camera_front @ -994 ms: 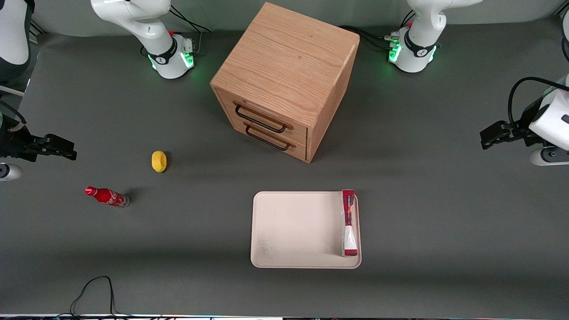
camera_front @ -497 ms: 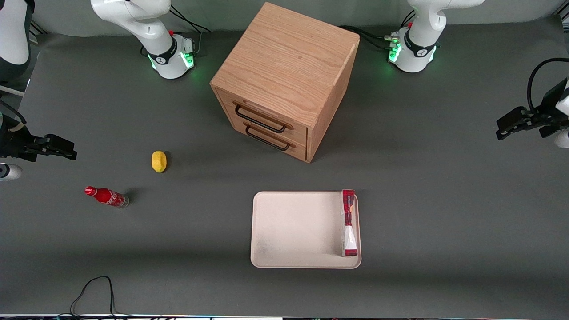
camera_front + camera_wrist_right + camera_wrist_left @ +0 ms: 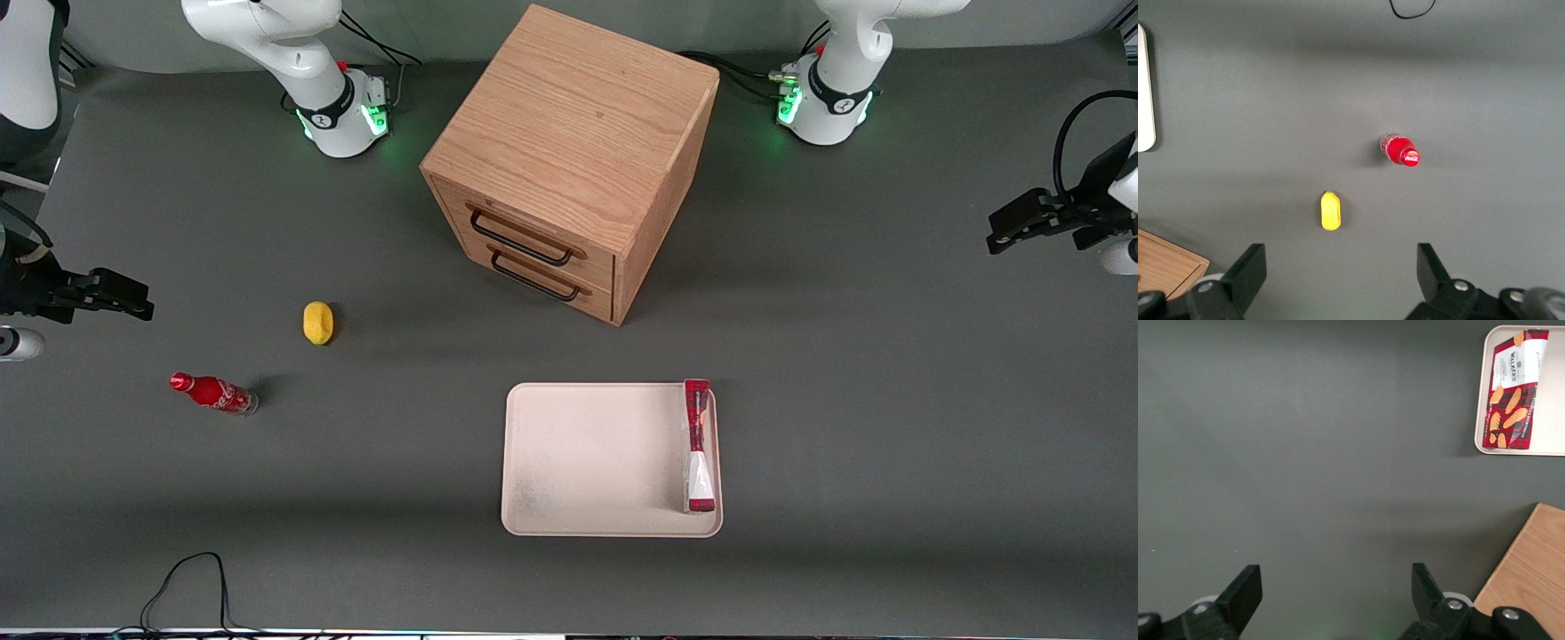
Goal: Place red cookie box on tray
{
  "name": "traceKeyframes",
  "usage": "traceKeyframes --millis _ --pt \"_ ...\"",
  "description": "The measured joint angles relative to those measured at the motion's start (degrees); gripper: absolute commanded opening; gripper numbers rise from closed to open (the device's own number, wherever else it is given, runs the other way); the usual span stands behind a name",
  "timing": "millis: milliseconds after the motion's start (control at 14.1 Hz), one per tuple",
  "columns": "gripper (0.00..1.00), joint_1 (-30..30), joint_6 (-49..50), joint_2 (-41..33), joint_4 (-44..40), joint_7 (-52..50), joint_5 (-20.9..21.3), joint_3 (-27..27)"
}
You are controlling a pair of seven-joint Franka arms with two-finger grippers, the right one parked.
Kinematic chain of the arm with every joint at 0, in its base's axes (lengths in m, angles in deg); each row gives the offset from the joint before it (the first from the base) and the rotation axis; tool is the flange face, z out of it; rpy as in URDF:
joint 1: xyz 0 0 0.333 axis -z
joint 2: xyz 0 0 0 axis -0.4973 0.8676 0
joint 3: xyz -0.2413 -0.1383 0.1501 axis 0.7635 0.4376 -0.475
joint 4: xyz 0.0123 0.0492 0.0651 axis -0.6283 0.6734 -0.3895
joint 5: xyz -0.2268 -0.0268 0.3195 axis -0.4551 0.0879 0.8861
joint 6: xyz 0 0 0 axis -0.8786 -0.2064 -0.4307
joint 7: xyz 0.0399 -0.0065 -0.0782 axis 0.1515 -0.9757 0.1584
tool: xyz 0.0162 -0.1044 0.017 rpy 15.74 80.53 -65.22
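gripper (image 3: 1009, 233) sits at the right edge of the front frame, mid-upper height, up off the table (image 3: 889, 427) and holding nothing; fingers (image 3: 1245, 590) spread wide, only bare grey table between them in the wrist shot. well apart from it: red cookie box (image 3: 698, 445) lies on the tray (image 3: 587, 462), lower centre of the front frame, long side flush along the tray rim nearest the working arm's end, standing on a thin edge as far as I can tell. wrist cam shows its printed red face (image 3: 1513, 389) with cookie pictures. wooden two-drawer cabinet (image 3: 569, 160) upper centre, farther from the front camera than the tray. yellow lemon-like item (image 3: 317, 322) and small red soda bottle (image 3: 213, 393) at mid-left of the frame, toward the parked arm's end, bottle nearer the camera
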Motion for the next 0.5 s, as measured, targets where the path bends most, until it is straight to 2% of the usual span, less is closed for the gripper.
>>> traceKeyframes --millis 497 --pt "1.0 0.1 1.75 0.0 -0.05 0.0 -0.4 -0.03"
